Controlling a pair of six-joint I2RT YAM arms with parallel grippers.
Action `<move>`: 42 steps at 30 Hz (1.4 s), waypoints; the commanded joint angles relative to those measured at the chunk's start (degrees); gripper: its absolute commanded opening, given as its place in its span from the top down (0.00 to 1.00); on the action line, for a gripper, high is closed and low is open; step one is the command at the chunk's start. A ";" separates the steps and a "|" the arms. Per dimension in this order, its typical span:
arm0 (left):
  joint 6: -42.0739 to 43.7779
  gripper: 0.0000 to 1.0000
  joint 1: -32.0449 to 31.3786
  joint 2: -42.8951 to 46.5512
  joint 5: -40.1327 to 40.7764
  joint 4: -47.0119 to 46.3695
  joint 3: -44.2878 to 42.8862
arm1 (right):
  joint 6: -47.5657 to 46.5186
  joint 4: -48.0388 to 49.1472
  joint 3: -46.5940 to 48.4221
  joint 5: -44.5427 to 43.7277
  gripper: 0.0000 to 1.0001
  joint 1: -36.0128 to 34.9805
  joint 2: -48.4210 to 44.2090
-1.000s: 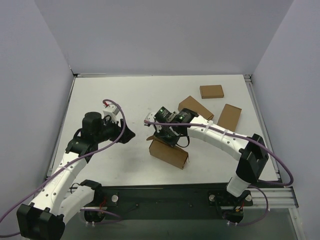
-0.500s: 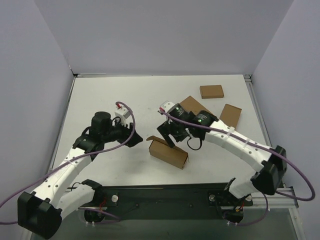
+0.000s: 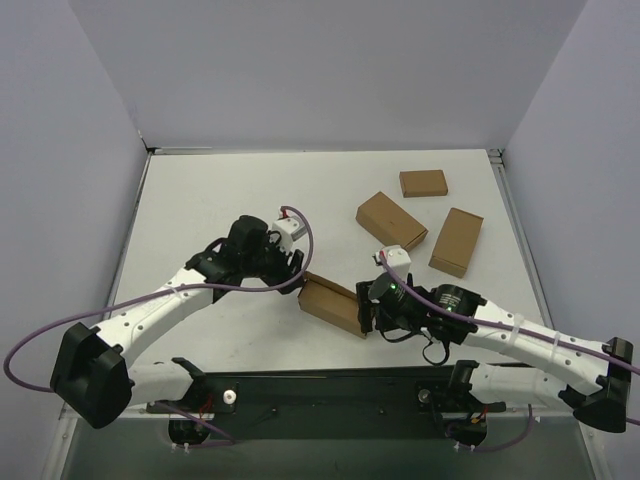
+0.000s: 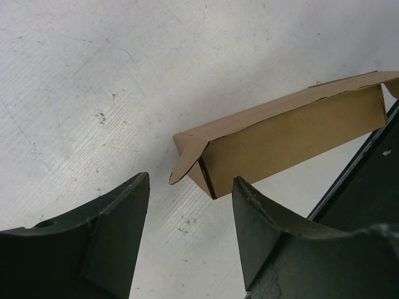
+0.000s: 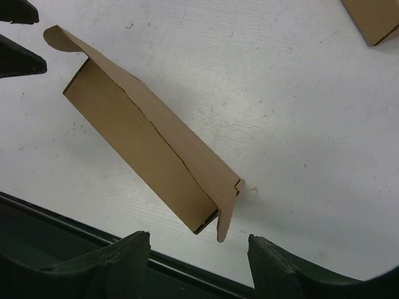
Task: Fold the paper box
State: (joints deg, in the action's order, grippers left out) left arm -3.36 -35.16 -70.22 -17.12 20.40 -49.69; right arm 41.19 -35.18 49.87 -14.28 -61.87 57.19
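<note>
- Table (image 3: pixel 220 200): flat white top, matte; the wrist views show fine scratches, a faint ribbed grain and scattered dark specks
- Room: pale lavender-grey back wall (image 3: pixel 330 70) and two side walls of the same colour closing in left and right; even, soft light, weak shadows
- Metal rail (image 3: pixel 518 250) runs down the table's right edge; black base strip (image 3: pixel 330 385) lies across the near edge, carrying both arm mounts
- Paper box (image 3: pixel 333 305): brown cardboard, folded into a long, low shape, lying on the table near the near edge, set at an angle, between the two grippers
- A small flap sticks out at each end of it; a rough crease runs along its upper long edge
- Left gripper (image 4: pixel 192 187): fingers spread, nothing pinched; the box's left end flap sits right at the mouth of the gap, contact cannot be told
- Right gripper (image 5: pixel 199 238): fingers spread, holding nothing; the box's right end flap hangs just at the gap, contact cannot be told
- Three smaller boxes (image 3: pixel 392 220), closed and brown, lie flat on the far right part of the table, well apart from the paper box
- Purple cables (image 3: pixel 150 300) trail along both arms
</note>
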 commanded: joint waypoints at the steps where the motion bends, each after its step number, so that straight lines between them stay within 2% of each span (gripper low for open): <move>1: 2.74 0.35 -1.05 -0.80 3.59 -0.10 -3.13 | 6.00 1.34 0.32 -5.58 0.39 -0.98 2.66; 8: 2.65 0.37 -1.14 -3.69 2.63 -0.36 -4.27 | 7.41 0.55 0.49 -7.69 0.51 -1.06 5.48; 12: 2.48 0.45 -1.14 -3.97 1.83 -0.63 -4.27 | 7.50 0.37 0.32 -7.78 0.57 -1.15 5.83; 14: 2.30 0.46 -1.14 -3.96 1.57 -1.15 -4.10 | 7.68 0.29 -0.03 -8.04 0.62 -1.06 6.00; 16: 2.12 0.51 -1.14 -4.31 0.69 -1.24 -4.45 | 7.68 0.20 -0.21 -8.04 0.67 -1.15 6.27; 24: 1.77 0.62 -1.23 -4.67 -0.54 -1.51 -4.36 | 8.73 -1.91 -0.65 -7.60 0.73 -1.06 7.23; 25: 1.77 0.64 -1.32 -4.75 -0.45 -1.51 -4.36 | 8.73 -1.91 -0.65 -7.51 0.74 -1.15 7.32; 28: 1.60 0.69 -1.58 -5.11 -0.72 -1.25 -4.54 | 8.82 -2.35 -0.56 -7.07 0.88 -1.06 7.67; 29: 1.51 0.78 -1.58 -5.37 -0.80 -1.07 -4.71 | 8.82 -2.44 -0.56 -7.16 0.90 -1.06 7.76; 31: 1.16 0.84 -1.67 -5.37 -1.07 -0.72 -5.24 | 8.65 -2.61 -0.30 -7.25 0.95 -1.06 7.85; 32: 0.98 0.90 -1.67 -5.28 -1.07 -0.63 -5.41 | 8.47 -2.70 -0.12 -7.34 0.96 -1.06 7.94; 36: -1.12 0.98 -1.85 -4.76 -0.55 -0.19 -5.94 | 7.94 -3.84 1.63 -8.21 1.00 -1.15 9.69; 42: -4.20 1.00 -1.93 -5.54 0.69 1.39 -5.94 | 7.77 -5.16 3.48 -8.74 1.00 -1.06 11.98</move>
State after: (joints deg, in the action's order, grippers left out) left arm -4.45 -36.77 -75.40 -16.25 21.43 -52.99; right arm 49.21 -36.62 51.79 -21.96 -62.70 67.55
